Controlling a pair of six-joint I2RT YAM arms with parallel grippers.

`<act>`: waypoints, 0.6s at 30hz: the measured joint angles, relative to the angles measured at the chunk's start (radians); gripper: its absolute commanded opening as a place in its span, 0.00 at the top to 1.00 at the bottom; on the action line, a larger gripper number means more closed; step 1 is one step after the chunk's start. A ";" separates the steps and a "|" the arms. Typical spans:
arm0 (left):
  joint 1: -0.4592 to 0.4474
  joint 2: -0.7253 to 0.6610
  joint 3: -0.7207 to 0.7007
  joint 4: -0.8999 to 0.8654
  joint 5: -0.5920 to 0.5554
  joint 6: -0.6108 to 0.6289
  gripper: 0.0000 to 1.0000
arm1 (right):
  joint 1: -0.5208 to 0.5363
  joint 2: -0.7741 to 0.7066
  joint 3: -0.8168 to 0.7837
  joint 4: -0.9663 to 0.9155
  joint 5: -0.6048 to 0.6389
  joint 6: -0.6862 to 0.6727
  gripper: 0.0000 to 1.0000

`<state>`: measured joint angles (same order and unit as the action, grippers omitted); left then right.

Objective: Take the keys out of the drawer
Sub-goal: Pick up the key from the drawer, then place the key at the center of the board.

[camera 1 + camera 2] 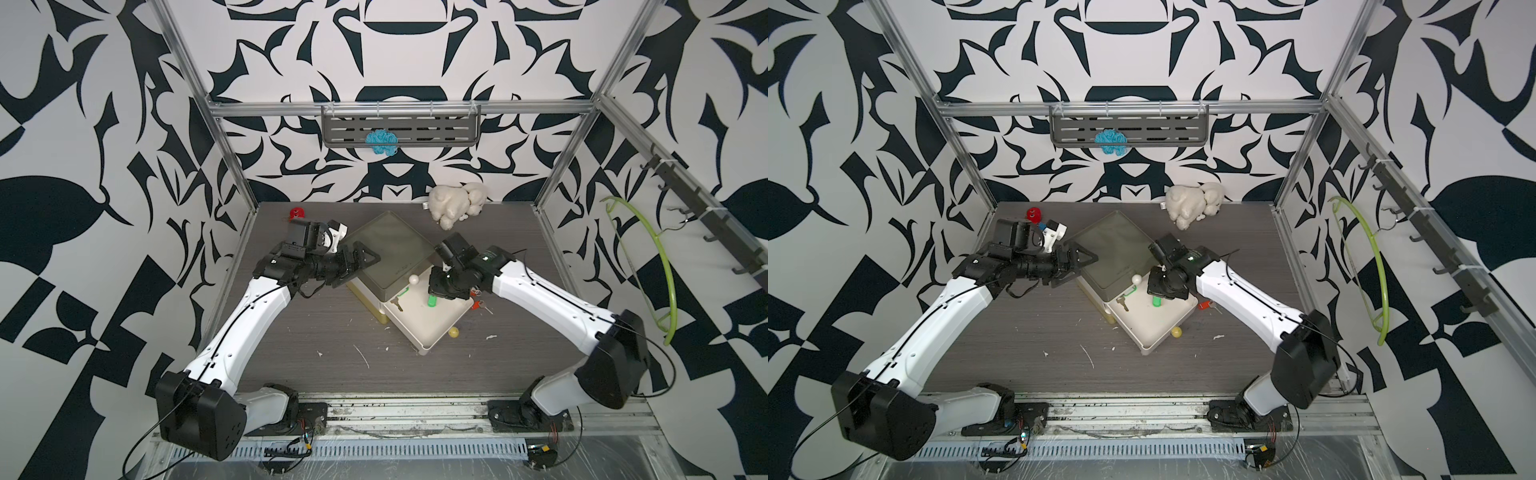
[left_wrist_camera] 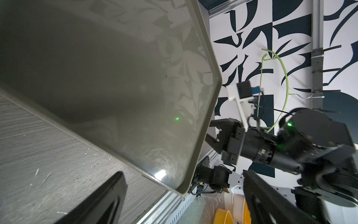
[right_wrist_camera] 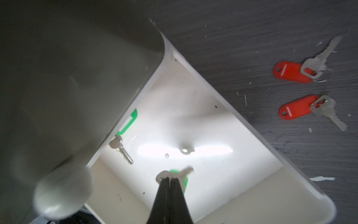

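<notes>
The white drawer (image 1: 428,332) stands pulled out of the olive-grey box (image 1: 395,245). My right gripper (image 3: 170,179) reaches down into the drawer and is shut on the head of a key with a green tag (image 3: 185,179); in both top views that green tag (image 1: 432,300) (image 1: 1155,301) shows just below the wrist. A second green-tagged key (image 3: 121,147) lies in the drawer, half under the box. Two red-tagged keys (image 3: 292,72) (image 3: 296,109) lie on the table beside the drawer. My left gripper (image 1: 358,268) is open, its fingers (image 2: 100,201) wide on either side of the box's corner.
The box's round white knob (image 1: 414,279) sits close to the right wrist, and a yellowish knob (image 1: 454,332) marks the drawer's front. A white plush toy (image 1: 455,203) and a round red toy (image 1: 296,213) lie at the back. A green hanger (image 1: 660,266) hangs on the right wall.
</notes>
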<state>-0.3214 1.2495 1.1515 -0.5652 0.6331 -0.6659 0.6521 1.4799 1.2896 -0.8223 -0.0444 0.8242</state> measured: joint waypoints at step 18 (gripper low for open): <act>-0.035 -0.049 -0.033 0.026 0.012 -0.037 0.01 | -0.377 -0.436 -0.183 -0.158 0.026 0.057 1.00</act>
<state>-0.3561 1.2007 1.1183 -0.5392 0.6449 -0.7029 0.2752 1.0443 1.1065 -0.9798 -0.0181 0.8814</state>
